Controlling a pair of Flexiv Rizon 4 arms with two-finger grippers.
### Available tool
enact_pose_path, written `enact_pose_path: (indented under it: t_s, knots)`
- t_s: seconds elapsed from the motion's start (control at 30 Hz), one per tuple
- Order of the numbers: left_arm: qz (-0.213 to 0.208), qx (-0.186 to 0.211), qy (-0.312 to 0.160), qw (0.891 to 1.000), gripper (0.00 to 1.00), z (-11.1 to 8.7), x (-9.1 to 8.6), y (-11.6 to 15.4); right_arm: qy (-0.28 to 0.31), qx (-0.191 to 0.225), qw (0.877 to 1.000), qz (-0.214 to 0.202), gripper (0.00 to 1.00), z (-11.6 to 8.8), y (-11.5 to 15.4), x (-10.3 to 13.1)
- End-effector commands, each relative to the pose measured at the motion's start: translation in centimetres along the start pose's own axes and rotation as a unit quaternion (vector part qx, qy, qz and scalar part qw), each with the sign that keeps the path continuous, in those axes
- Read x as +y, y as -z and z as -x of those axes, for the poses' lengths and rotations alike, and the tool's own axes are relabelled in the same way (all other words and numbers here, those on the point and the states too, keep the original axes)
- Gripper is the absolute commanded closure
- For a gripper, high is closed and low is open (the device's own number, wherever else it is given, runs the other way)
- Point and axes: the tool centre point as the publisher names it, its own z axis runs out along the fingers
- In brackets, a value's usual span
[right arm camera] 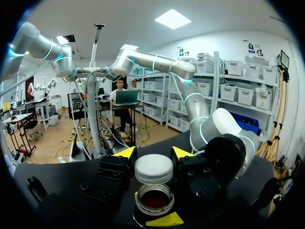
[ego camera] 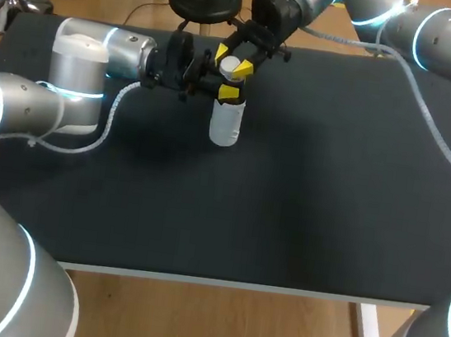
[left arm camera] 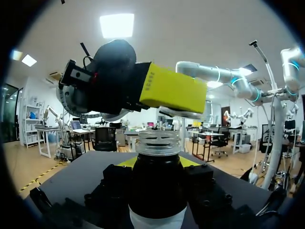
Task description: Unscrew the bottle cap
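A dark bottle (ego camera: 225, 123) with a white label stands upright on the black table (ego camera: 289, 193), left of centre toward the back. My left gripper (ego camera: 228, 93) comes in level from the left, shut on its upper body. In the left wrist view the bottle (left arm camera: 157, 191) fills the gap between the fingers of the left gripper (left arm camera: 158, 164), and the threaded neck (left arm camera: 158, 143) is bare. My right gripper (ego camera: 232, 61) reaches down from the back right, shut on the white cap (ego camera: 231, 65). In the right wrist view the cap (right arm camera: 153, 168), in the right gripper (right arm camera: 154, 155), hangs just above the open bottle mouth (right arm camera: 154, 198).
A white cable (ego camera: 107, 124) loops from my left arm onto the table. Another cable (ego camera: 438, 134) trails over the right part of the table from my right arm. Bare black tabletop spreads in front of and to the right of the bottle.
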Motion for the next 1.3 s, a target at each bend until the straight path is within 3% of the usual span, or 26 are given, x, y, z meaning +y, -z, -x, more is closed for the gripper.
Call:
enact_pose_path:
  t_s: [0.03, 0.13, 0.27, 0.4, 0.53, 0.6, 0.83, 1.0, 1.3]
  knots:
    - [-0.002, 0.003, -0.001, 1.000, 1.00, 0.2, 0.2, 0.0, 0.002, 0.178, 0.984, 0.009, 1.00, 0.8, 1.1, -0.5]
    - [-0.002, 0.003, -0.001, 1.000, 1.00, 0.2, 0.2, 0.0, 0.002, 0.145, 0.989, 0.004, 1.00, 0.7, 2.8, -0.1]
    - [-0.002, 0.003, -0.001, 1.000, 1.00, 0.2, 0.2, 0.0, -0.011, 0.071, 0.997, 0.015, 1.00, -0.6, 6.1, -0.9]
    - [-0.002, 0.003, -0.001, 1.000, 1.00, 0.2, 0.2, 0.0, -0.042, -0.013, 0.999, 0.025, 1.00, -2.7, 9.2, -3.1]
    - [-0.002, 0.003, -0.001, 1.000, 1.00, 0.2, 0.2, 0.0, -0.072, -0.094, 0.992, 0.030, 1.00, -5.2, 11.4, -5.9]
    - [-0.002, 0.003, -0.001, 1.000, 1.00, 0.2, 0.2, 0.0, -0.095, -0.143, 0.985, 0.026, 1.00, -6.3, 12.3, -7.5]
    - [-0.002, 0.003, -0.001, 1.000, 1.00, 0.2, 0.2, 0.0, -0.161, -0.245, 0.955, 0.032, 1.00, -9.0, 13.9, -12.8]
    - [-0.002, 0.003, -0.001, 1.000, 1.00, 0.2, 0.2, 0.0, -0.203, -0.328, 0.922, 0.042, 1.00, -9.8, 14.8, -16.2]
    - [-0.002, 0.003, -0.001, 1.000, 1.00, 0.2, 0.2, 0.0, -0.252, -0.414, 0.874, 0.042, 1.00, -10.6, 15.1, -20.1]
